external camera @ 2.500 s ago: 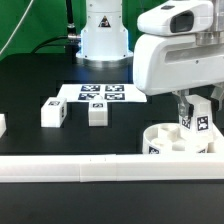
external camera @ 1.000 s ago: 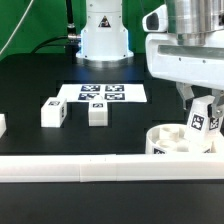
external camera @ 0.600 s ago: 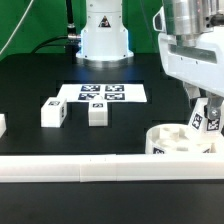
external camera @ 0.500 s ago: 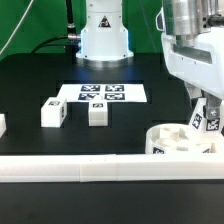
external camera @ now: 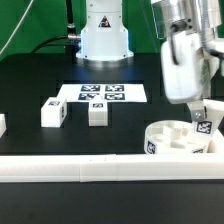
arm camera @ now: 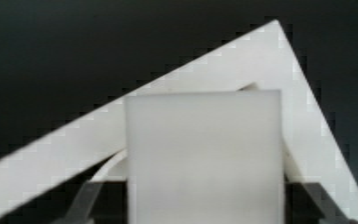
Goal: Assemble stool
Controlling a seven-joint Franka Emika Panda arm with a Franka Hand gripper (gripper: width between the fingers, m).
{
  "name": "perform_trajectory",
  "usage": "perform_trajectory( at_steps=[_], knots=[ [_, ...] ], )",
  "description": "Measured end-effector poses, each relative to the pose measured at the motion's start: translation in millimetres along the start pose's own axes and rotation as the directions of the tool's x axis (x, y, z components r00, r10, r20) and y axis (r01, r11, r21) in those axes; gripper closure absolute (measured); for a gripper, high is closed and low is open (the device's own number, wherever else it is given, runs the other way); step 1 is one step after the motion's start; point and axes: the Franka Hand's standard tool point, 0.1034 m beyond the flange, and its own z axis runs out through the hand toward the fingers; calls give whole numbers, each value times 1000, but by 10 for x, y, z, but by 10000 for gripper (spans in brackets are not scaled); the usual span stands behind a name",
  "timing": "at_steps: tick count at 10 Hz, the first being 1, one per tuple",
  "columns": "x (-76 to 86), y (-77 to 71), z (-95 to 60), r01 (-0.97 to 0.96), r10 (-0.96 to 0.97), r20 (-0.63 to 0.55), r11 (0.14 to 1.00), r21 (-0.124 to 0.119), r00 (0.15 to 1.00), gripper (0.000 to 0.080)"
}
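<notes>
The round white seat disc (external camera: 180,141) lies at the exterior view's right, against the front rail. My gripper (external camera: 203,117) is shut on a white leg block (external camera: 205,125) with a square tag, held tilted over the seat's far right part. In the wrist view the leg block (arm camera: 204,150) fills the space between my two dark fingers (arm camera: 96,195), with the white rails' corner behind it. Two more leg blocks (external camera: 53,112) (external camera: 97,112) lie loose on the black table at the exterior view's left.
The marker board (external camera: 103,93) lies flat behind the loose blocks. A long white rail (external camera: 90,169) runs across the front. The robot base (external camera: 104,35) stands at the back. A white piece (external camera: 2,124) shows at the left edge.
The arm has turned, and the held leg block has turned with it over the seat. The loose blocks have not moved.
</notes>
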Motion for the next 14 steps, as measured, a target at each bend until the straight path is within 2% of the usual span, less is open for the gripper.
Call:
perform_trajectory(
  at_steps=[1,4,5,6,7,8,10,11,14],
  knots=[
    [-20,2,2,-105,105,20,994,34,994,459],
    [-16,12,2,-189,187,46,981,36,981,459],
    [-25,30,11,-185,183,47,982,32,982,365],
    [-25,24,-2,-134,132,46,990,33,990,365],
    [-13,-19,-94,-84,82,54,996,40,995,207],
    [40,-45,-201,-59,56,60,997,49,997,168],
    [161,-92,-424,-4,-1,65,998,70,998,153],
    [186,-108,-482,1,-6,66,997,74,998,151],
    [183,-84,-438,5,-9,61,998,70,998,151]
  ],
)
